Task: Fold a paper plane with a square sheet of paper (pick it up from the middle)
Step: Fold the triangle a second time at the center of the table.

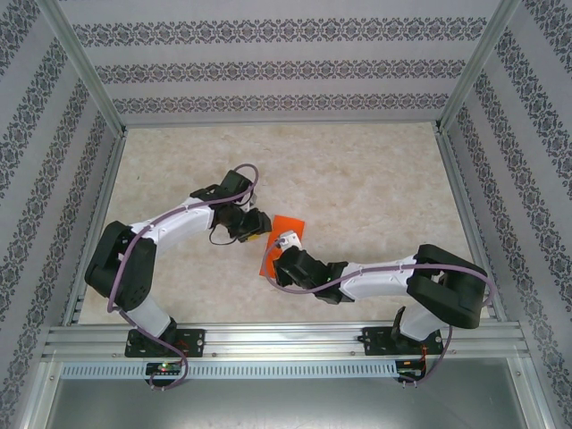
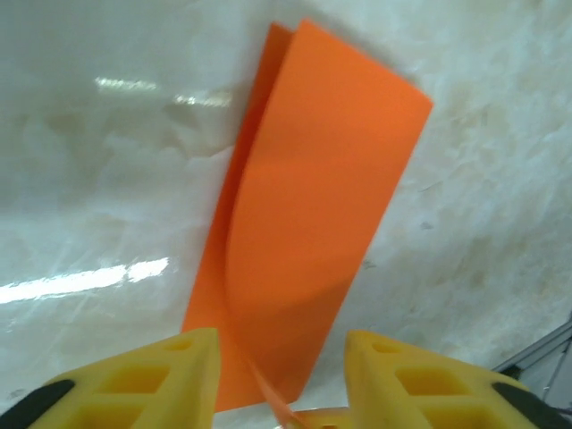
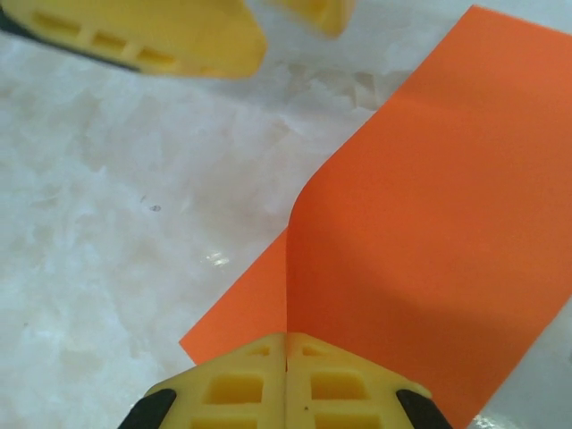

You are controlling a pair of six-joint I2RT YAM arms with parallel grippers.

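Yellow fingers of the right gripper sit closest in its wrist view, clenched tight together. The bent edge of the square sheet of paper runs up into the seam between them, so I read that as a pinch on the sheet. Left gripper hangs over the other end, jaws apart, paper lying in the gap below, nothing gripped as far as I can see

Sheet lies on the table, about the middle, between the two wrists. It's doubled over loosely: top flap bowed, not creased flat, lower layer peeking out along one side

Handling guess: very light, thin and floppy, springs back until pressed hard. On that smooth table it will likely slide under any sideways push, and a hard pinch could dent or tear it. Best hold looks like an edge or the fold line, with the other claw pinning the flat part

Around it: patterned walls, aluminium frame posts, mounting rail at the near edge. Real obstacle is crowding: both wrists close together over one small sheet, purple cable looping nearby
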